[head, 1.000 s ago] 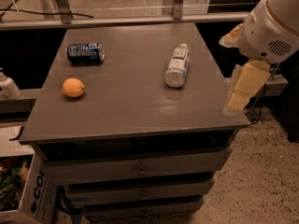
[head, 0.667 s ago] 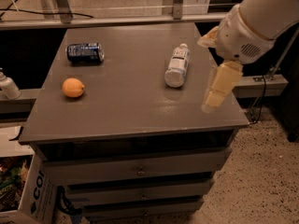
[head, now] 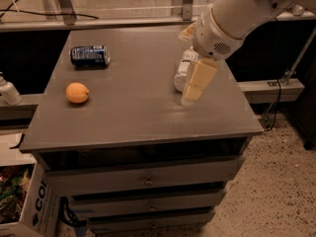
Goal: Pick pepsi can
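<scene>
The pepsi can (head: 89,55), dark blue with silver ends, lies on its side at the far left of the grey table top (head: 128,117). My gripper (head: 187,67) hangs over the table's right half, far to the right of the can. Its cream fingers (head: 198,81) stand apart and hold nothing. The gripper sits just in front of and over a clear plastic bottle (head: 181,69) that lies on the table, and it hides much of that bottle.
An orange (head: 77,93) sits on the left of the table, in front of the can. The table is a drawer cabinet (head: 148,179). A white bottle (head: 8,91) stands off the left edge, with a cardboard box (head: 27,206) on the floor below.
My arm has swung left from beyond the table's right edge to over the table, and the gripper now stands by the plastic bottle. The can, orange and bottle have not moved.
</scene>
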`<state>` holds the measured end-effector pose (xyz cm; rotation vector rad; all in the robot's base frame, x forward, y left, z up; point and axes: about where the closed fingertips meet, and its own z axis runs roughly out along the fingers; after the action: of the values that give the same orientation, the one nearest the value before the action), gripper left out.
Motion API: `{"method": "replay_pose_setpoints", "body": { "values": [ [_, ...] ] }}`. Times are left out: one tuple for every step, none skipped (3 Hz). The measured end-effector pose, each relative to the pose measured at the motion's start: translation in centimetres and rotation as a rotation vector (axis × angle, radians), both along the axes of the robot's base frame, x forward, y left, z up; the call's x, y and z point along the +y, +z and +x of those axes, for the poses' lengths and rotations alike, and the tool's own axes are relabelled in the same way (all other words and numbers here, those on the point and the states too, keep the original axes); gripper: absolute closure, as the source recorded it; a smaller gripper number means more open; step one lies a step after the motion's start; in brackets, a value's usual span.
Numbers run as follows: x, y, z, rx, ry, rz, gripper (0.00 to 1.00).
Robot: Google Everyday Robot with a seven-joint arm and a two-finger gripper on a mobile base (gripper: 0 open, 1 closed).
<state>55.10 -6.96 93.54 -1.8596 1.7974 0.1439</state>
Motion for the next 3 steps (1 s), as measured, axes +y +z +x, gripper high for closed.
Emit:
{"method": "replay_pose_setpoints", "body": {
  "values": [
    [1.1, 0.2, 2.6, -0.053, 0.006, 0.029, 0.0],
    [3.7, 0.6, 6.4, -0.142, 0.036, 0.062, 0.0],
    [8.0, 0.7, 9.3, -0.241, 0.102, 0.058, 0.0]
  ]
}}
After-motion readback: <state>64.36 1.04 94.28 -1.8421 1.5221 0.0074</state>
